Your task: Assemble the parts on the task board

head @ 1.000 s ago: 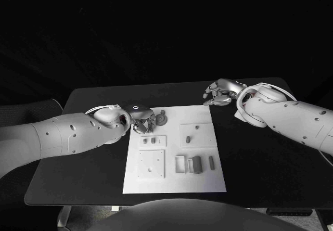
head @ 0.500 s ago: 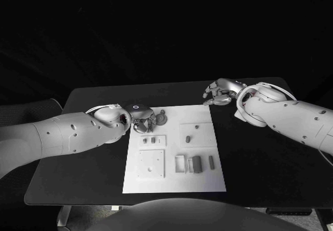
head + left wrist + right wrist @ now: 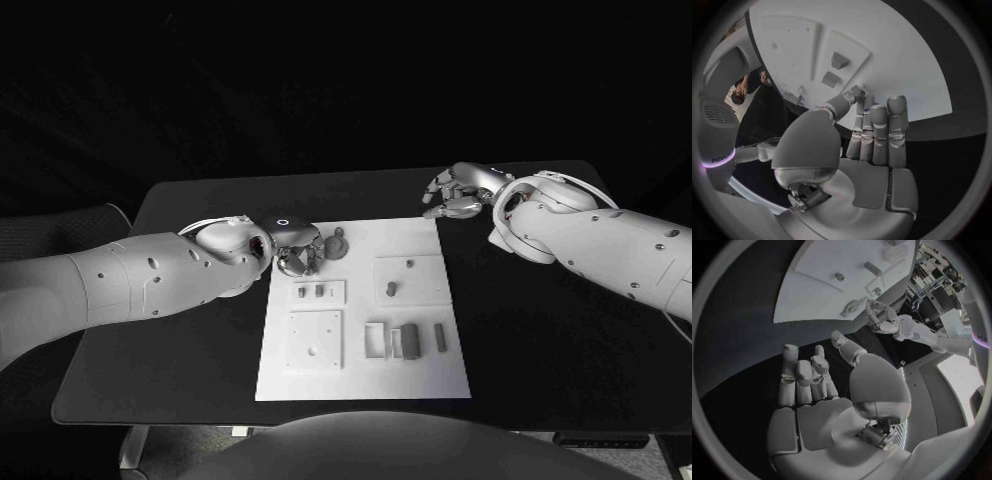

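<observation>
We saw the task board lying mid-table, its small grey parts looking stiff, light and best pinched by their sides. Our left hand hovered empty, fingers together, over the board's far-left corner; our right hand hung loosely spread, empty, beyond its far-right corner.

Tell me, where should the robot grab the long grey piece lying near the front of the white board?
Probably across its two long sides, coming straight down from above. The long grey piece lies flat on the task board, narrow enough for fingers to pinch, though neighbouring pieces sit close beside it.
</observation>
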Robot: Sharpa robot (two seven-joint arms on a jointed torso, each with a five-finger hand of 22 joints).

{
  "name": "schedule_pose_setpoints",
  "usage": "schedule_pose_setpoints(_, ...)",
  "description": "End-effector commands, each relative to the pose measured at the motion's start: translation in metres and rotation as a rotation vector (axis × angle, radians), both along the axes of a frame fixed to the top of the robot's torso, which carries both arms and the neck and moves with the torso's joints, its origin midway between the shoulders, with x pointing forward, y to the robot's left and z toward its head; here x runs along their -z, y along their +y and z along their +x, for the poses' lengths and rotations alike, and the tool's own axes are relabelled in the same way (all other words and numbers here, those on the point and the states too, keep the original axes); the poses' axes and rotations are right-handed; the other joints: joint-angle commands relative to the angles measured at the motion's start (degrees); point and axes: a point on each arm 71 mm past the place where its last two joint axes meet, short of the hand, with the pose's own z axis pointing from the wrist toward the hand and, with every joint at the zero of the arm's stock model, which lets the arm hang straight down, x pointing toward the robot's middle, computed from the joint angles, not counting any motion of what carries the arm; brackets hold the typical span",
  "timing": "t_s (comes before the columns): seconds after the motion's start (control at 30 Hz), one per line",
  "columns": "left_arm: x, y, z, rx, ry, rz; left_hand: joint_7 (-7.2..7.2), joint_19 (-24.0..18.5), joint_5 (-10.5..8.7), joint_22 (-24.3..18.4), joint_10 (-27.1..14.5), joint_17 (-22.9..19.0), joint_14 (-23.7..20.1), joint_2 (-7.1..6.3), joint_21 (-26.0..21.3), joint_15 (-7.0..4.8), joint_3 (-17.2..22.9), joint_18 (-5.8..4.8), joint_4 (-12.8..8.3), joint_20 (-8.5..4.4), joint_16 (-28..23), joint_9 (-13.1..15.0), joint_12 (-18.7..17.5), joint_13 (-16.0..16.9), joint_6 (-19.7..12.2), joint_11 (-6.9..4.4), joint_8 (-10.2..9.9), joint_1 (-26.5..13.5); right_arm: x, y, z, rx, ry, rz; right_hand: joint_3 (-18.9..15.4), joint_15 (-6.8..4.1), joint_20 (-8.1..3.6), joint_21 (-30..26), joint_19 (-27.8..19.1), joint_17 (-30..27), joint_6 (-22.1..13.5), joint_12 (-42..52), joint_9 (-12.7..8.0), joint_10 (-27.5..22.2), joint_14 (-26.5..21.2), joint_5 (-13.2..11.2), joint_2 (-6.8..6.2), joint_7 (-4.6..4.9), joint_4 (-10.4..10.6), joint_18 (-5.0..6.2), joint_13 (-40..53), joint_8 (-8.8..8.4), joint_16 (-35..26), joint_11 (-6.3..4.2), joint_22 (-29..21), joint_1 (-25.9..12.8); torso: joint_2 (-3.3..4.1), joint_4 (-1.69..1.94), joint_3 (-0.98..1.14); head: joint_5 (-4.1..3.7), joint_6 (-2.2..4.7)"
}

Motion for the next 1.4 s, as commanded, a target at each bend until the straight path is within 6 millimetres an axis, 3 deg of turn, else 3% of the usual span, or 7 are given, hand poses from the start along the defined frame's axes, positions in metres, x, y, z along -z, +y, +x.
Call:
schedule_pose_setpoints(0.03,0.0025,-0.0005,-0.0023,0.011,0.014,0.011,-0.17,-0.1,0.2,1.2,0.4,-0.1,0.0,-0.22,0.3,-0.29,0.0,6.15,-0.2,-0.32,0.4,0.1,0.1,0.0,0.4,0.13,0.2,0.6,0.0007,0.0004,-0.0005,-0.011,0.008,-0.003,-0.1,0.01,-0.37,-0.3,0.1,0.1,-0.1,0.4,0.1,-0.7,0.3,-0.1,0.29,0.41,0.3,0.86,-0.1,-0.37,-0.3,0.16,0.7,0.0,0.0,-0.03,0.01,0.05,-0.01)
schedule_pose_setpoints(1.4,0.0074,-0.0001,-0.0045,0.01,0.032,0.012,-0.16,-0.2,0.09,1.2,0.6,-0.2,-0.2,-1.09,0.4,-0.36,-0.5,5.98,0.0,-0.44,0.6,-0.1,0.0,0.4,0.3,0.07,0.2,-0.1,0.0008,0.0009,-0.0003,-0.011,0.007,-0.002,-0.1,0.01,-0.37,-0.3,0.1,0.1,-0.1,0.4,0.1,-0.8,0.3,-0.1,0.31,0.41,0.3,0.85,-0.1,-0.41,-0.3,0.16,0.7,0.0,0.03,-0.04,0.02,-0.12,-0.01)
